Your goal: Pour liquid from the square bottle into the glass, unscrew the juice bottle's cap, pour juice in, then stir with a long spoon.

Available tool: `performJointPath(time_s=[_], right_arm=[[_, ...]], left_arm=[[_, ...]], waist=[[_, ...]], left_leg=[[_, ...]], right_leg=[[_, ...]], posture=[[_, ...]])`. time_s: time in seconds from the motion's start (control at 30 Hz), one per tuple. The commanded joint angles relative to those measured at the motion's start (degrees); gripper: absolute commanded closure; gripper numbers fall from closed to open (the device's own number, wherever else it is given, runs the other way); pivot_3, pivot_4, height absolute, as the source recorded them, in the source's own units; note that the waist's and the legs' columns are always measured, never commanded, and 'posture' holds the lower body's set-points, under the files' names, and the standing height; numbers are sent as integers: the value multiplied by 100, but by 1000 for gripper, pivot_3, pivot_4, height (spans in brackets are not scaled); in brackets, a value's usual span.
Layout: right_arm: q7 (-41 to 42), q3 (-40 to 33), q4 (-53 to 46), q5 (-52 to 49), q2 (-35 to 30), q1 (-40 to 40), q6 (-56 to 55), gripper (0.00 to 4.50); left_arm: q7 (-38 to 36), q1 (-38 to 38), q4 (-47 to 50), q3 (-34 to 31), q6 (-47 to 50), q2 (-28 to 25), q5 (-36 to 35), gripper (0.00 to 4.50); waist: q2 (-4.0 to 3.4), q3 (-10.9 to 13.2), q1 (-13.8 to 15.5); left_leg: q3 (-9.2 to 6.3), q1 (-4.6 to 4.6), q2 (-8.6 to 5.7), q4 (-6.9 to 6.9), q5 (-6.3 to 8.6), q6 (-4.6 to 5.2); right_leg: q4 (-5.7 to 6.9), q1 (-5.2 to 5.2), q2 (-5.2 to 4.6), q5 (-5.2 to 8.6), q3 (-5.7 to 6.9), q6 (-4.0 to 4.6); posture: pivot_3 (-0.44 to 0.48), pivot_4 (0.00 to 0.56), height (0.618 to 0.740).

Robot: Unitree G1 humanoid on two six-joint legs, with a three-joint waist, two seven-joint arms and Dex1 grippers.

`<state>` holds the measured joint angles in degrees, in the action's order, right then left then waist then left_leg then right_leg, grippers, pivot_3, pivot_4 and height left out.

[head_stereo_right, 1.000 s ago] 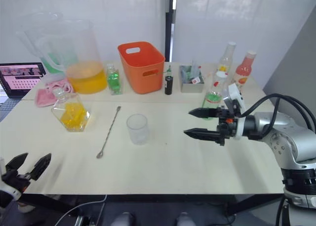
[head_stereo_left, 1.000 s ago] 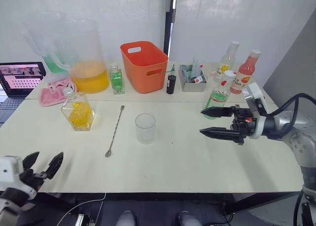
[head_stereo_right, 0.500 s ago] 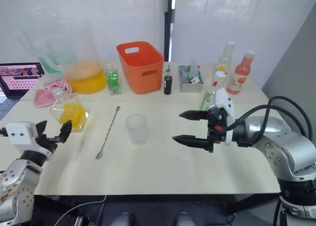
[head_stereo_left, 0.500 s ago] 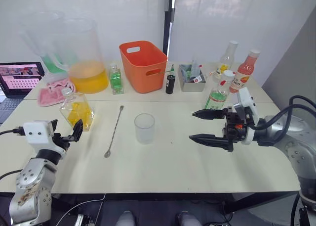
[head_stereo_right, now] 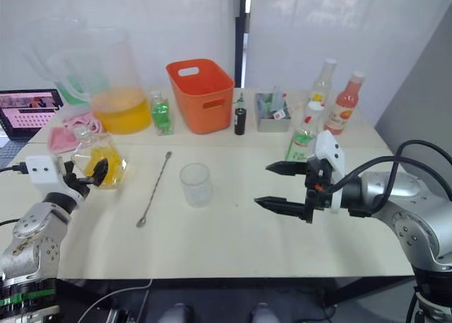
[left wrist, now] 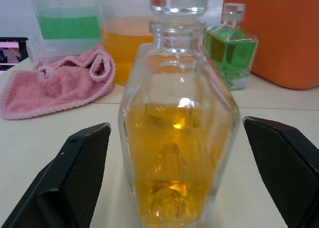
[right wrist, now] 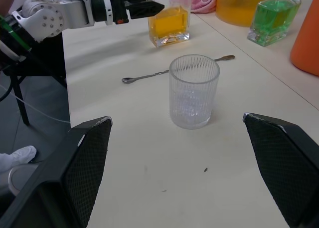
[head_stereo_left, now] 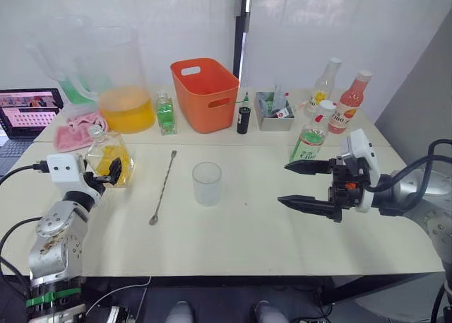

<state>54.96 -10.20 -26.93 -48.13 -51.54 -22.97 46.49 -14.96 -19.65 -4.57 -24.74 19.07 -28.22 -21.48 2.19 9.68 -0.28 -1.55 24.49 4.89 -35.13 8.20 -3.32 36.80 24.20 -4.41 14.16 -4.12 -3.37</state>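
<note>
Open tabletop (head_stereo_left: 233, 231) around glass (head_stereo_left: 207, 183)

square bottle (left wrist: 179, 138): clear faceted glass, glossy, with bright glints on its angled faces; clear stopper; yellow-orange liquid inside.
glass (right wrist: 194, 91): clear, finely ribbed wall, slightly frosted look.
long spoon (head_stereo_left: 164, 187): thin silver metal, shiny.
juice bottle (head_stereo_left: 311, 136): clear plastic, printed label, white cap.
worktop (head_stereo_left: 233, 238): pale cream, smooth and matt, a few small dark specks.
towel (left wrist: 55, 86): pink cloth, soft looped pile.
basket (head_stereo_left: 205, 93): orange plastic, smooth, dull sheen.
pitcher (head_stereo_left: 121, 79): clear plastic, lightly hazy.
left tool (left wrist: 179, 180): black fingers with fine cross-hatched matt pads (left wrist: 82, 175).
right tool (head_stereo_left: 305, 184): black fingers, matt; white plastic housing behind.
</note>
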Motion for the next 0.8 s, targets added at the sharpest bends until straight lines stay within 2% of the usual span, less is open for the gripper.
performJointPath(time_s=[0.03,0.33,0.5,0.53,0.8], right_arm=[[25,-134,-63,-7,-109,-66,-80,37],[-1,-80,-129,-39,-126,-64,-53,37],[-35,-28,-119,-12,-108,-107,-68,0],[-33,-26,-119,-11,-112,-107,-69,0],[225,151,52,183,-249,-236,-161,0]], left_arm=[[-31,-302,-275,27,-249,-150,135,0],[-245,-820,-1271,144,-682,-272,350,0],[-423,-1155,-1720,201,-932,-250,344,1543],[-435,-1169,-1739,210,-946,-252,353,1695],[-605,-1060,-1513,188,-1233,-365,376,1694]], waist=[[0,0,0],[0,0,-20],[0,0,-23],[0,0,-25],[1,1,-13]], left_leg=[[1,2,0,-2,0,0],[-1,13,-1,8,0,1],[-1,15,-2,4,-1,1],[-1,15,-3,4,-1,1],[-2,20,-2,6,-1,1]], right_leg=[[-3,-1,-1,-1,-1,-2],[-6,8,-1,-21,-1,-38],[-8,7,-1,-23,0,-42],[-8,7,-2,-23,0,-43],[-11,9,-1,-26,1,-48]], posture=[[0,150,703],[0,150,703],[0,150,703],[0,150,703],[0,150,703]])
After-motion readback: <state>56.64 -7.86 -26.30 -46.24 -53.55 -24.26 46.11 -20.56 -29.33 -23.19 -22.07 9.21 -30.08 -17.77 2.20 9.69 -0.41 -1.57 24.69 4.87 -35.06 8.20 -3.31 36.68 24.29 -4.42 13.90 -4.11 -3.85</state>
